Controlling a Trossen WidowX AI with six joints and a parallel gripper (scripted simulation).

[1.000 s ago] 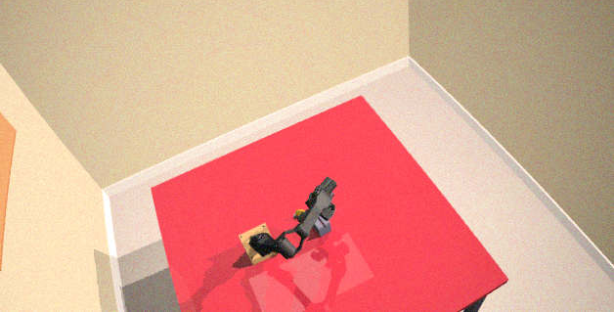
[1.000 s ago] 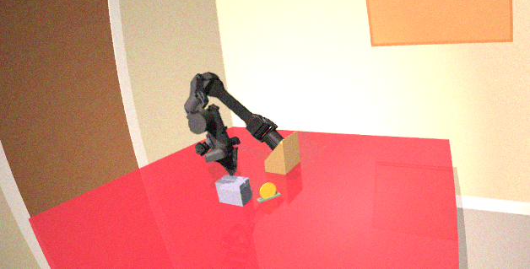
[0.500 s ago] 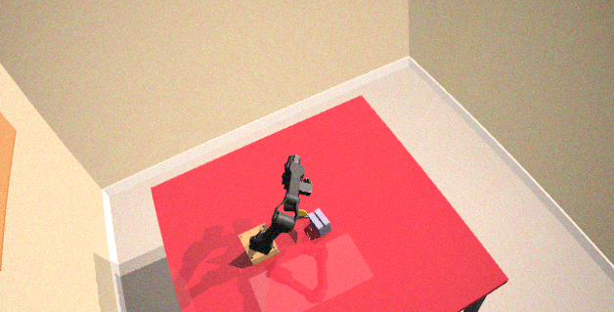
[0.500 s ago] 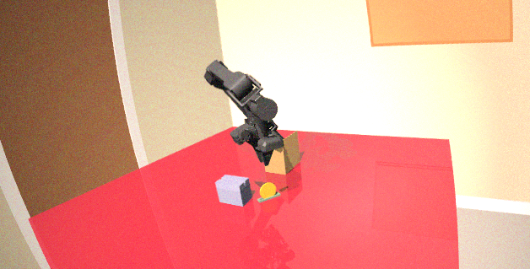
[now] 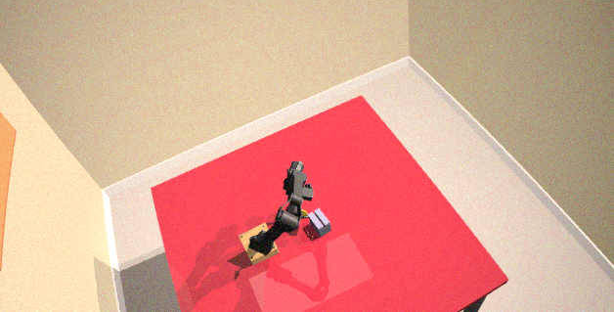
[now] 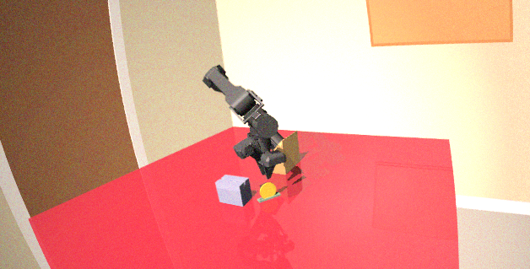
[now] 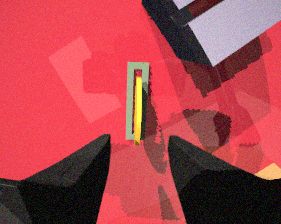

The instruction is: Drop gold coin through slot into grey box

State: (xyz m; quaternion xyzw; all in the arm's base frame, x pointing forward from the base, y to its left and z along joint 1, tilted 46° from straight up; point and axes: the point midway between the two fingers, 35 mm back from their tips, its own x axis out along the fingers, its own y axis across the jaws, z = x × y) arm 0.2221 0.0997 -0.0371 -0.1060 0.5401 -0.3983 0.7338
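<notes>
The gold coin (image 6: 267, 190) (image 7: 138, 104) stands on its edge in the dark-green holder (image 6: 268, 198) (image 7: 139, 67). In the wrist view it shows edge-on as a thin yellow line. In the top view only a sliver of it shows beside the arm. My gripper (image 6: 269, 172) (image 7: 139, 141) hangs above the coin, pointing down, with its fingers apart. The coin lies just ahead of the fingertips in line with the gap. Nothing is between the fingers.
The arm's tan base plate (image 5: 247, 240) (image 6: 291, 149) sits on the red table (image 5: 391, 186) (image 6: 380, 223) just behind the coin and box. The folded arm (image 5: 293, 196) leans over them. The walls stand well back from the table.
</notes>
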